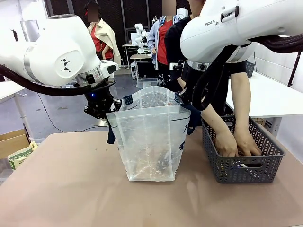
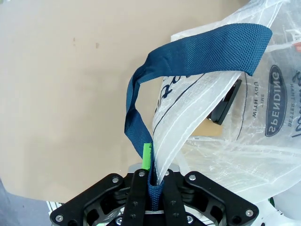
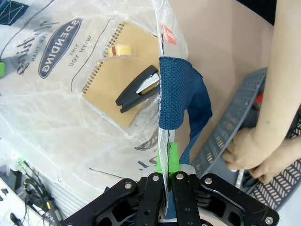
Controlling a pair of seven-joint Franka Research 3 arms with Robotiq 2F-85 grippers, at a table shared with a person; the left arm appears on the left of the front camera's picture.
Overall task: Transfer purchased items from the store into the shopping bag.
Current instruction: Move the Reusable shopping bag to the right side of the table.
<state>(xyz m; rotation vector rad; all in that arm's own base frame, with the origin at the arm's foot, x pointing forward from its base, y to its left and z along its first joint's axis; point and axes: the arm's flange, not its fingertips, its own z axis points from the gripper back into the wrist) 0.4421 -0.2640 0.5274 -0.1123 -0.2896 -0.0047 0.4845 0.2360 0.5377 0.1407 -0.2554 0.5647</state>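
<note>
We cannot tell what the person's hands (image 1: 227, 146) hold in the basket (image 1: 241, 173); its wall hides the goods. From the front the cloudy plastic of the bag (image 1: 149, 142) blurs its contents, and the left wrist view crops its script lettering (image 2: 295, 123).

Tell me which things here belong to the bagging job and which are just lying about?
Job: shopping bag; left gripper, right gripper, shut on its rim; notebook, stapler, tape roll inside; grey basket; person's hands in it.
Lying about: cardboard box, green printed pack.

A cardboard box (image 1: 12, 142) stands past the brown table's (image 1: 71, 189) left edge, and a white table (image 1: 274, 97) stands far right.
</note>
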